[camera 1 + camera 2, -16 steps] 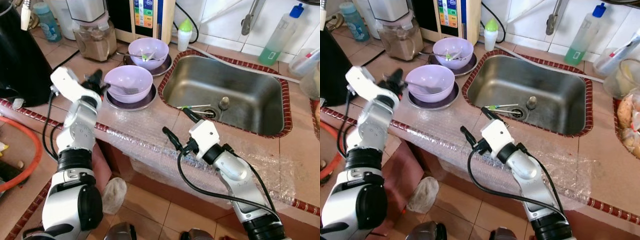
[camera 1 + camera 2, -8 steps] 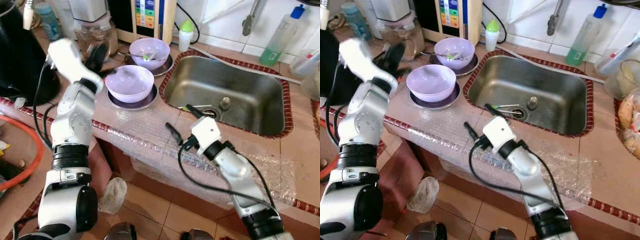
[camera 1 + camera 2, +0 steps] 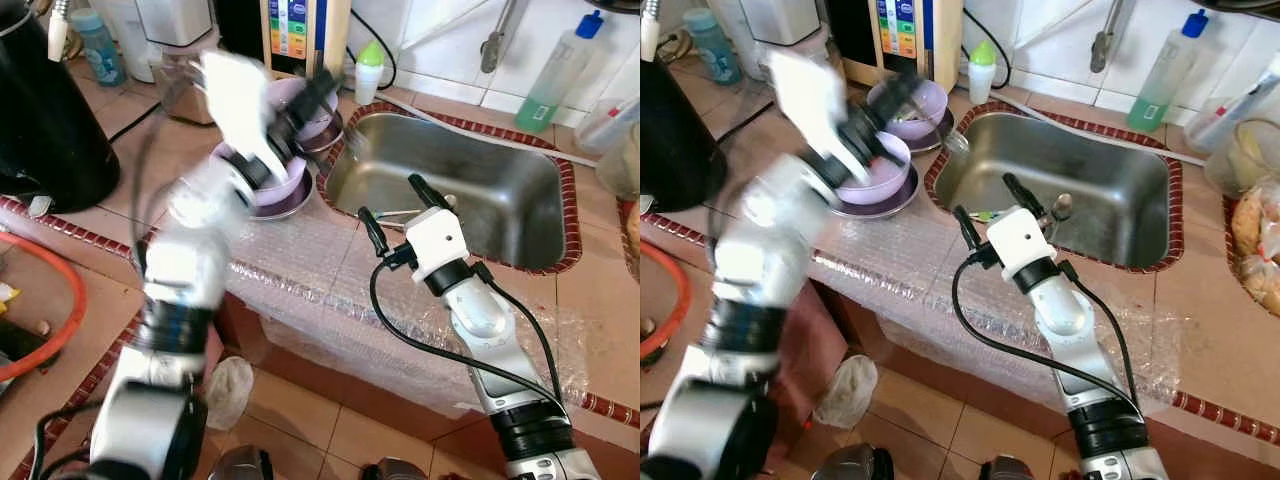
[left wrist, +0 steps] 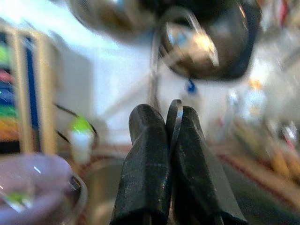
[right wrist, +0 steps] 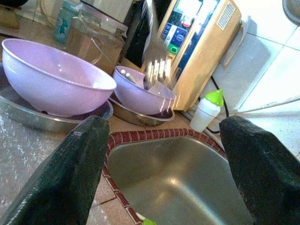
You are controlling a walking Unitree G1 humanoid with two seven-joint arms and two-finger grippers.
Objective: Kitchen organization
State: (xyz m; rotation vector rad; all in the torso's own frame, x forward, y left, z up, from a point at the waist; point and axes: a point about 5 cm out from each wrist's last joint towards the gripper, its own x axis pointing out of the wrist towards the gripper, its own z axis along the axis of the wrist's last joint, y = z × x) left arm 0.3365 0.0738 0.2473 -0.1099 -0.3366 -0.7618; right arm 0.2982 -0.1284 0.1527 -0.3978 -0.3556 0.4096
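The left claw (image 3: pixel 318 92), blurred in the head views, is raised over the near purple bowl (image 3: pixel 285 185) and clenched on a thin metal utensil (image 4: pixel 174 123) whose working end (image 3: pixel 357 143) reaches over the sink (image 3: pixel 520 205) rim; judged risk: at that thin pinch the utensil could slip and fall onto the bench (image 3: pixel 150 125), or the arm could clip the far bowl (image 3: pixel 923 100). The right claw (image 3: pixel 396 197) hovers at the sink's near rim, released and empty, just right of both bowls.
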